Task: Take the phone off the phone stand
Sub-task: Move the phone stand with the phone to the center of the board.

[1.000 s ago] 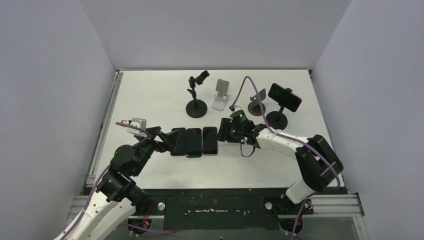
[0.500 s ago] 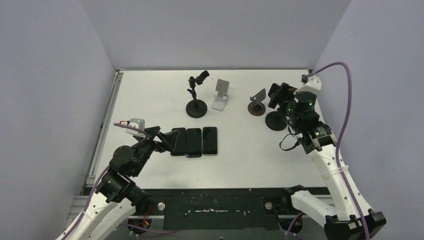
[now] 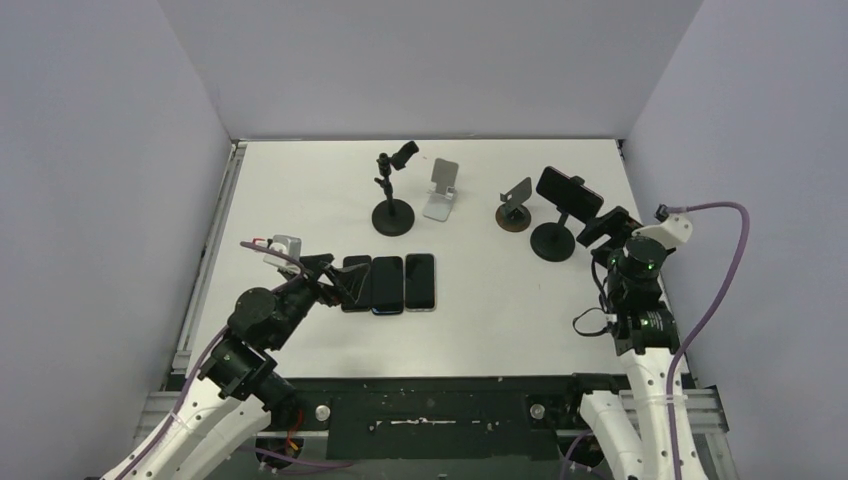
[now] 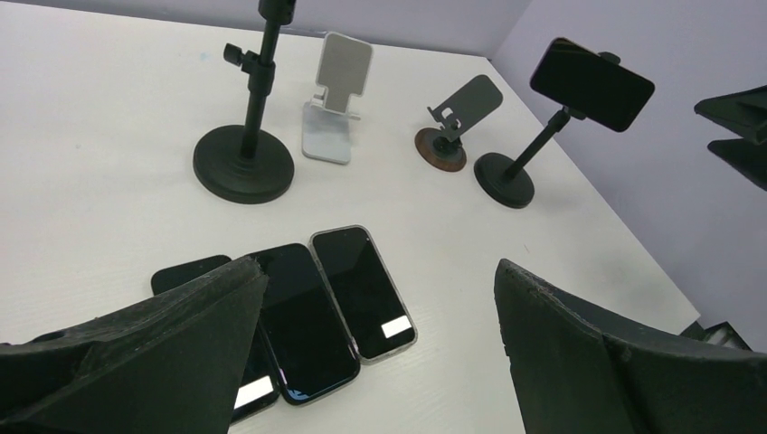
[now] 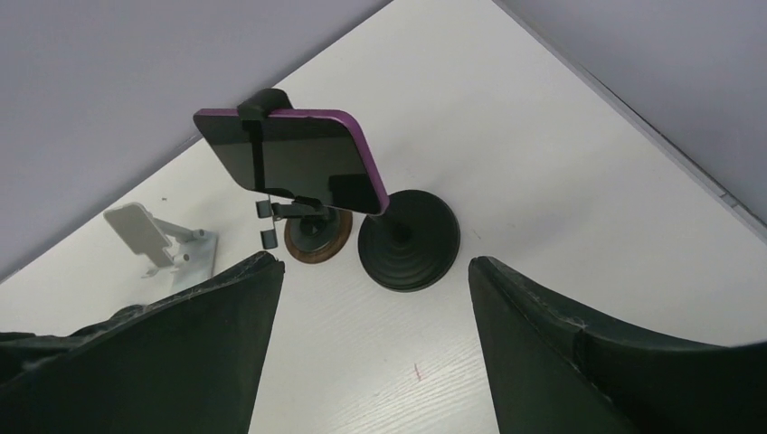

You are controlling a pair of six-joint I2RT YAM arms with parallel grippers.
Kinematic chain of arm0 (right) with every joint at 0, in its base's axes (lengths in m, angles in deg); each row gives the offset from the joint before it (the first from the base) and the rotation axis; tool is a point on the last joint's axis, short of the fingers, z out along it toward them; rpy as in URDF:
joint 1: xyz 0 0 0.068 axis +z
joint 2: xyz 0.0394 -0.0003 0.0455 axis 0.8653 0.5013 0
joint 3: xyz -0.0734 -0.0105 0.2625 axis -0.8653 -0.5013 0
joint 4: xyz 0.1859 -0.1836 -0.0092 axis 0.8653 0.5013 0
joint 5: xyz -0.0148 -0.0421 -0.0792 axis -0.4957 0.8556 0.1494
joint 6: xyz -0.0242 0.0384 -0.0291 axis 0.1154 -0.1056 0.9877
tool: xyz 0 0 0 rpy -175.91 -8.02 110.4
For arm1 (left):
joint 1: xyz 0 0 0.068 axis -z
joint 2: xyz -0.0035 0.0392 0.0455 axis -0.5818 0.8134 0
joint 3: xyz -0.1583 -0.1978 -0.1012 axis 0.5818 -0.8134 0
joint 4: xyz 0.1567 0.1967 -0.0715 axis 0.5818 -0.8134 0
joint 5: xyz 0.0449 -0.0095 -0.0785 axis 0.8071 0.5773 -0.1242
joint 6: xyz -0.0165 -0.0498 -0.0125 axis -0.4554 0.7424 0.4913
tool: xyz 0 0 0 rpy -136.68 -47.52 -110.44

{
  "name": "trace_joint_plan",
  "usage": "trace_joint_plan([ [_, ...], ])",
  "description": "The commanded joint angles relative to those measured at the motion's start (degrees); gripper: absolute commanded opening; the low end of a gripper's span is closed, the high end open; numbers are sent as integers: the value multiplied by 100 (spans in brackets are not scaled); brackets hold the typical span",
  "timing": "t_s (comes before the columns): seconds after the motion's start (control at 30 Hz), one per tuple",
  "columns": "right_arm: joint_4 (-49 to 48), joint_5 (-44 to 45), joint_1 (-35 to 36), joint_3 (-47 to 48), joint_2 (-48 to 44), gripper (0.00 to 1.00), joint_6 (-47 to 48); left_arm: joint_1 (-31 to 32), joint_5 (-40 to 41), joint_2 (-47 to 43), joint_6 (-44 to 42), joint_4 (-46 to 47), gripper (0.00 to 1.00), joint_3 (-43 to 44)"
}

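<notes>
Sitting crosswise in the clamp of its stand (image 3: 553, 241), the phone (image 3: 569, 193) has not come out yet. The change is all in the right claw (image 3: 603, 226). A second ago it was low beside the three flat phones (image 3: 388, 284). Half a second ago it was crowded against the clamped phone, though the overhead view does not settle whether it touched. Now it has backed off, so the phone lies just ahead of it and slightly to its left. From the wrist, the phone (image 5: 289, 161) shows above and beyond the gap. The jaws have spread and stand apart with nothing between them.

I judge this a lining-up for the grasp, not the grasp itself: the claw must go forward, close on the phone's edges, then draw it free of the clamp.

The left claw (image 3: 335, 280) has barely stirred, jaws wide apart and empty, with the flat phones just ahead of it on the bench (image 3: 480, 320).
</notes>
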Motion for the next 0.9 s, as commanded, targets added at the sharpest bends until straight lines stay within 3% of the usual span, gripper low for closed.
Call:
trace_joint_plan([
  [0.0,-1610,-415,-304,-774,-529,77,-108,31,-307,3,84,539,97,-17],
  [0.33,-3452,-1514,-839,-1321,-70,77,62,42,-408,-147,104,545,97,-54],
  [0.87,-4481,-2485,-1232,-1719,790,71,-166,119,-554,-174,147,748,97,-140],
])
